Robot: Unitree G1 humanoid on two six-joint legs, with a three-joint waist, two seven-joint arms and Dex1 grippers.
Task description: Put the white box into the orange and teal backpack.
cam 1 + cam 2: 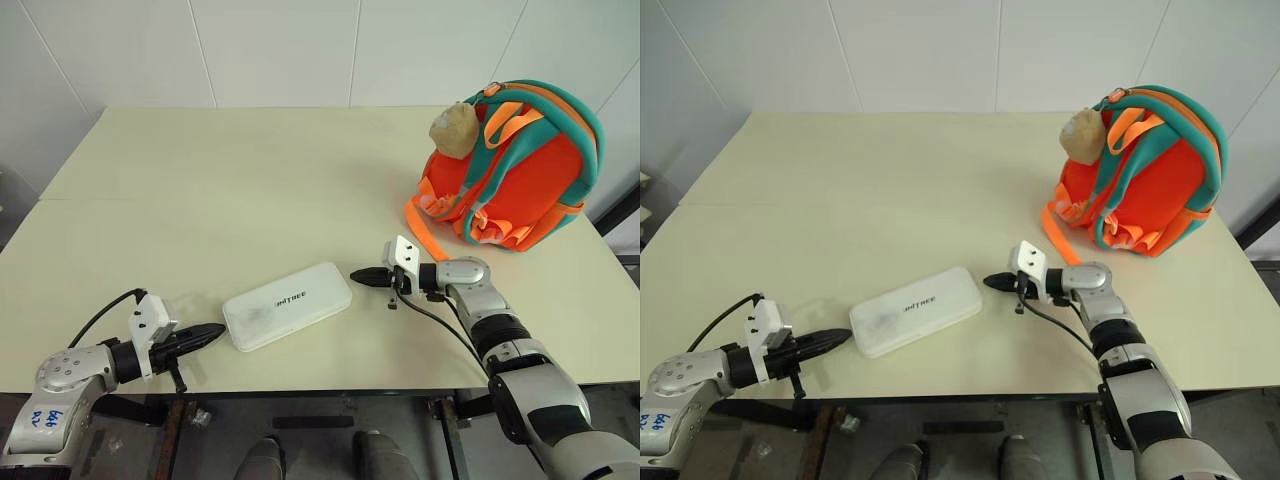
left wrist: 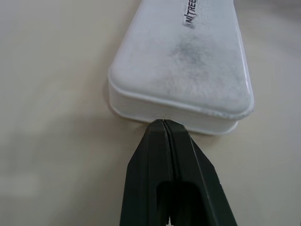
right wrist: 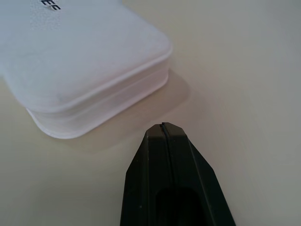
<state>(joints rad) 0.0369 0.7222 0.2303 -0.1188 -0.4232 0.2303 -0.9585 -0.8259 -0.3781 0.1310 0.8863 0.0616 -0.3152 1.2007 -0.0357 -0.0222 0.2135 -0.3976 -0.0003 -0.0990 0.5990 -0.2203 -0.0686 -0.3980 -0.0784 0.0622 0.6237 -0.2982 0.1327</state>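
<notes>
The white box (image 1: 287, 305) lies flat near the table's (image 1: 250, 190) lower edge, centre frame. Left tool (image 1: 212, 334) and right tool (image 1: 362, 275), both pressed together, flank its ends. The orange and teal backpack (image 1: 520, 175) stands upper right, open tabletop between.

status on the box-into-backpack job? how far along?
Nothing done yet: the white box lies flat on the table, well apart from the backpack. In hand: the left pincer and the right pincer, both shut, point at its two ends; neither holds it. Left: pick it up, carry it over, put it inside.
</notes>
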